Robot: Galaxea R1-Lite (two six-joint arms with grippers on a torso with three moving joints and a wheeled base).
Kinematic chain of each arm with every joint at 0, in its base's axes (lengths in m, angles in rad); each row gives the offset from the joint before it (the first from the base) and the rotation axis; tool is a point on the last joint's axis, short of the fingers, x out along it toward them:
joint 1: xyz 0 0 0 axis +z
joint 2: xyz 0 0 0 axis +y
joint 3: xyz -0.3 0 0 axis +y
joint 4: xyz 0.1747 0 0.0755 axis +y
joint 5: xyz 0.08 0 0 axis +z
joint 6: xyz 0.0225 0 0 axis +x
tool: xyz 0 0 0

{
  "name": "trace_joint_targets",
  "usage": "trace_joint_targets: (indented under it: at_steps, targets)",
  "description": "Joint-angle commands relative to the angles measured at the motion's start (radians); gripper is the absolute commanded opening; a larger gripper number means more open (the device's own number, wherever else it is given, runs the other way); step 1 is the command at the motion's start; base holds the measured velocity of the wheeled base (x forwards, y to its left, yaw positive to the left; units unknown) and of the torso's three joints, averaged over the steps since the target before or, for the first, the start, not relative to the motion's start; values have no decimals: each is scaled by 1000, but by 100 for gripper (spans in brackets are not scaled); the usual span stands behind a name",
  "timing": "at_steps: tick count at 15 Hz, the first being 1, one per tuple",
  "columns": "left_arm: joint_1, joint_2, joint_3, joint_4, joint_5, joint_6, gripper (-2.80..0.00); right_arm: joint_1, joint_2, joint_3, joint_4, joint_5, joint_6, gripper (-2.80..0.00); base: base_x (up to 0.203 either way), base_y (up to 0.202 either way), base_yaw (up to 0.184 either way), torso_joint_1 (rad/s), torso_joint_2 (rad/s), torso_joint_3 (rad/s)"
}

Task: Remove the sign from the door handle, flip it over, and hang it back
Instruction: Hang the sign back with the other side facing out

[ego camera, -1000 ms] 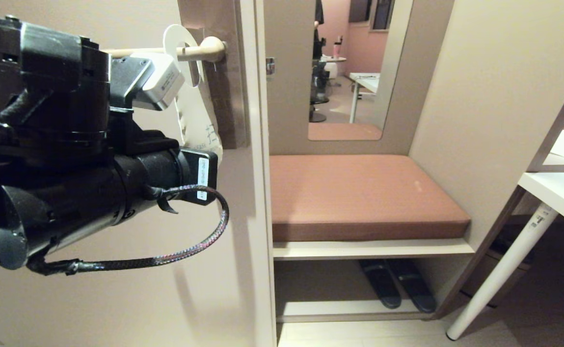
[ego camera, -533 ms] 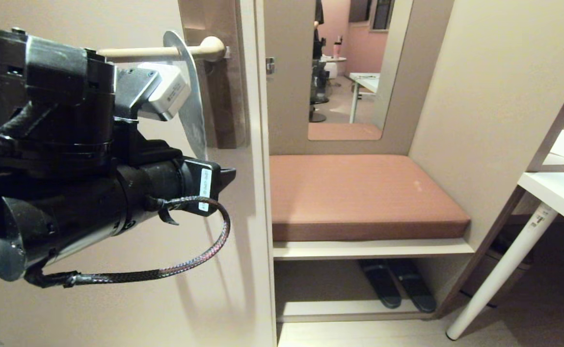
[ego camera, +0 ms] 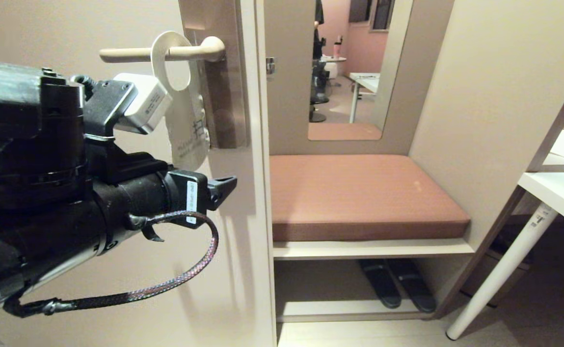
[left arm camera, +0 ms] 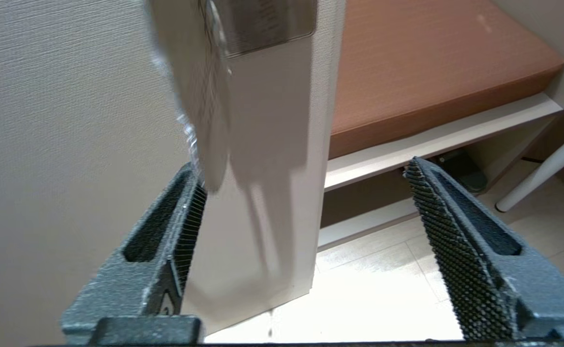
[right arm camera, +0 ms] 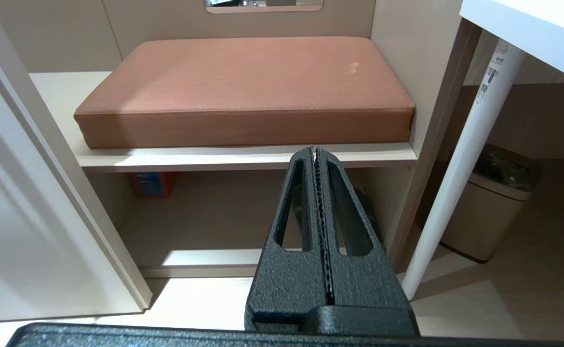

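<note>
The sign (ego camera: 183, 113) hangs by its oval hole on the cream door handle (ego camera: 132, 54), white printed face toward me, in front of the brown metal plate (ego camera: 224, 72). My left gripper (left arm camera: 301, 166) is open just below it, holding nothing. In the left wrist view the sign (left arm camera: 205, 96) is blurred, and its lower end hangs right beside the tip of the door-side finger (left arm camera: 185, 212). One fingertip (ego camera: 226, 183) shows past the arm in the head view. My right gripper (right arm camera: 315, 150) is shut on nothing, parked low facing the bench.
The door's edge (ego camera: 258, 193) runs just right of the handle. Beyond it is a bench with a brown cushion (ego camera: 359, 193), dark slippers (ego camera: 397, 284) on the shelf beneath, a mirror (ego camera: 344, 67) above. A white table leg (ego camera: 503, 270) and a bin (right arm camera: 494, 202) stand at the right.
My left gripper has opened and let go of the sign, and the arm has dropped lower. The sign swung from edge-on to hanging free with its white face showing.
</note>
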Motion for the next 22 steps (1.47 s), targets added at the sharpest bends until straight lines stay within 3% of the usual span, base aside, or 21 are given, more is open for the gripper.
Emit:
trace_joint_targets:
  at_steps: [1, 16, 17, 22]
  targets:
    - [0, -44, 18, -2, 3, -1, 0, 0, 0, 0, 0, 0, 0, -280, 0, 0, 0, 0, 0, 0]
    - [23, -198, 96, 4, 2, -1, 0, 0, 0, 0, 0, 0, 0, -280, 0, 0, 0, 0, 0, 0]
    - [23, -200, 98, 2, 2, -1, -280, 0, 0, 0, 0, 0, -1, -280, 0, 0, 0, 0, 0, 0]
    - [23, -200, 99, 4, 3, -1, -280, 0, 0, 0, 0, 0, 0, -280, 0, 0, 0, 0, 0, 0]
